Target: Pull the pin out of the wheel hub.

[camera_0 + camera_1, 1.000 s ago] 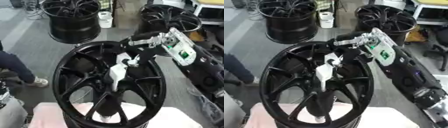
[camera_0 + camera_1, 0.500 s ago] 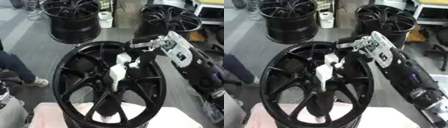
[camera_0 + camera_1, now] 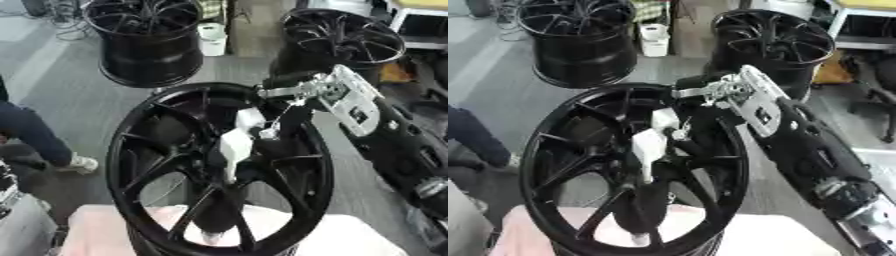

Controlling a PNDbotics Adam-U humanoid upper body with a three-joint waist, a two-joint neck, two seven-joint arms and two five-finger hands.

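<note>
Right now we're mid-reach: our right hand (image 3: 302, 95) sits at the upper rim of the wheel hub (image 3: 157, 150), fingers open, holding nothing. White pin (image 3: 234, 145) sits at the hub, our fingers on it. Next we need to pinch pin, pull straight out. Left hand not visible.

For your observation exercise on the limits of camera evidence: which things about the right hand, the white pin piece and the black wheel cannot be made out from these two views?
- Right hand: its silver fingers are closing on the upper white block in both views, but how firm its grip is cannot be read.
- White pin piece at the hub: whether it is seated or partly out is unclear; dark spokes hide its base.
- Wheel's bottom rim: cut off by the lower edge.
- Left hand: in neither view.
</note>
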